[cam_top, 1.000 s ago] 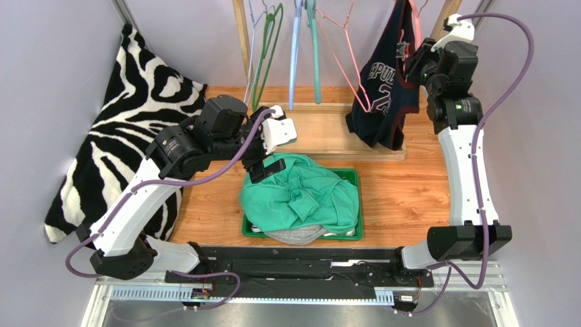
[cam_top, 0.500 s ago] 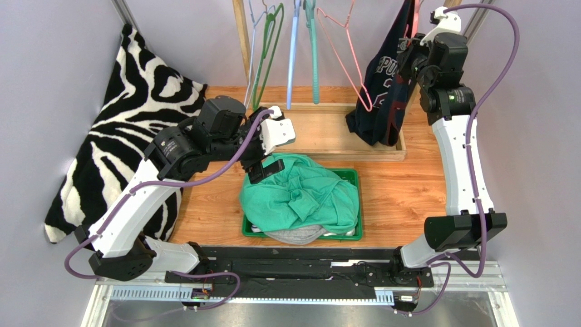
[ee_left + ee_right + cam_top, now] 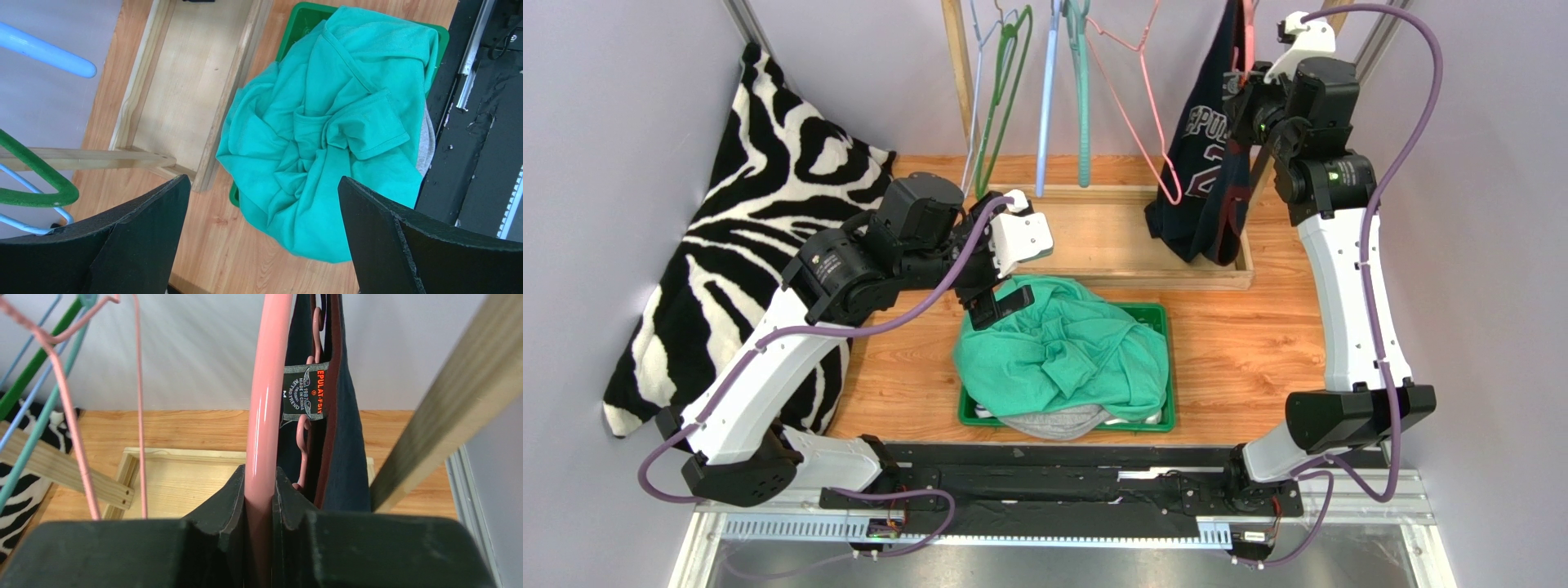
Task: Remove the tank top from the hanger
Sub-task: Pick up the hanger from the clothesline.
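Observation:
A dark navy tank top point(image 3: 1201, 165) with maroon trim hangs at the back right of the wooden rack. In the right wrist view the tank top point(image 3: 347, 447) sits on a thick pink hanger point(image 3: 266, 398), its label showing. My right gripper point(image 3: 1257, 104) is up at the rack. Seen from the wrist, the right gripper point(image 3: 261, 478) is shut on the hanger's pink bar, just left of the cloth. My left gripper point(image 3: 1001, 300) hovers over the heap of clothes. The left gripper point(image 3: 263, 181) is open and holds nothing.
A teal shirt point(image 3: 1063, 343) lies heaped in a green bin point(image 3: 1157, 316) mid-table. Green point(image 3: 1004, 98), blue point(image 3: 1053, 86), teal point(image 3: 1085, 110) and thin pink point(image 3: 1136, 98) hangers hang bare on the rack. Its wooden base tray point(image 3: 1112, 239) lies below. A zebra-print cloth point(image 3: 756, 208) drapes at the left.
My right arm shifted left toward the rack, and its jaws closed on the pink hanger bar. The tank top swung slightly. The left arm stayed still.

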{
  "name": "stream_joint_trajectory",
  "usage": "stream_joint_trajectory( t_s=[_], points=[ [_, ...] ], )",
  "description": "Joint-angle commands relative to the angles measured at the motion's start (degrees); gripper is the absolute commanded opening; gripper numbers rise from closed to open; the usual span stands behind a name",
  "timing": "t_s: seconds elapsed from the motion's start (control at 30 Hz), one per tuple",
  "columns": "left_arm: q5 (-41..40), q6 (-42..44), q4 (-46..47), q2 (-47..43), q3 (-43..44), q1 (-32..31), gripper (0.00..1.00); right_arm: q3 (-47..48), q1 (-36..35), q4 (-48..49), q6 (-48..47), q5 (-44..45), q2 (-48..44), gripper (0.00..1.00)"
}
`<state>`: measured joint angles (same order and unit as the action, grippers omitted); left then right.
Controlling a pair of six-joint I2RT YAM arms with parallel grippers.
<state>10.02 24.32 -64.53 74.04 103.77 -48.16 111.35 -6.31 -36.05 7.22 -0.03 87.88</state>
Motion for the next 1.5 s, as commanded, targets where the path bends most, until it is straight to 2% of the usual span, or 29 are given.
stream_joint_trajectory(
  t_s=[0.0, 0.07, 0.23, 0.43, 0.63, 0.67, 0.73, 0.77, 0.9, 1.0, 1.3, 1.4, 1.43, 1.47],
  points=[
    [0.6, -1.2, 1.5, -2.0, -0.1, 0.3, 0.99, 6.6, -1.2, 8.1, -3.0, -3.7, -1.5, 0.00],
    [0.4, -1.2, 1.5, -2.3, -0.3, 0.4, 0.99, 8.9, -1.2, 4.7, -2.7, -3.8, -0.1, 0.00],
    [0.7, -1.2, 1.8, -2.6, -1.0, 0.6, 0.99, 7.4, -1.2, 0.9, -1.2, -4.9, 1.0, 0.00],
    [0.7, -1.2, 1.8, -2.8, -1.0, 0.6, 0.99, -2.2, -2.3, 8.9, -1.3, -4.1, -4.8, 0.00],
    [1.0, -1.4, 1.7, -3.0, -0.9, 0.7, 0.99, 3.0, -2.3, 3.2, -2.2, -2.7, -1.4, 0.00],
    [1.1, -1.4, 1.7, -3.0, -0.8, 0.7, 0.99, 4.0, -2.4, 1.2, -2.1, -1.6, -1.0, 0.04],
    [1.0, -1.4, 1.7, -3.2, -0.8, 0.7, 0.99, 4.4, -2.3, -0.5, -1.8, -0.1, -0.3, 0.21],
    [1.1, -1.4, 1.6, -3.1, -0.8, 0.6, 0.99, 4.7, -2.5, -2.2, -1.7, 3.1, -0.1, 0.37],
    [1.0, -1.3, 1.6, -3.5, -1.2, 0.7, 0.99, 3.9, -3.1, -4.0, -2.4, 7.8, -0.6, 0.45],
    [1.0, -1.3, 1.5, -3.6, -1.3, 0.8, 0.99, 3.9, -3.7, -4.7, -3.2, 9.9, -1.0, 0.47],
    [1.0, -1.5, 1.7, -3.6, -1.1, 1.0, 0.99, 9.7, -6.3, -10.4, -6.0, 14.0, 2.1, 0.36],
    [1.1, -1.4, 1.7, -3.9, -1.4, 1.0, 0.99, 12.0, -6.5, -11.4, -6.3, 14.6, 3.9, 0.19],
    [1.1, -1.5, 1.7, -4.0, -1.5, 1.1, 0.99, 12.4, -6.6, -11.0, -6.3, 14.6, 4.6, 0.05],
    [1.0, -1.4, 1.7, -4.0, -1.4, 1.1, 0.99, 13.4, -6.6, -10.8, -6.3, 14.9, 5.0, 0.00]
  ],
)
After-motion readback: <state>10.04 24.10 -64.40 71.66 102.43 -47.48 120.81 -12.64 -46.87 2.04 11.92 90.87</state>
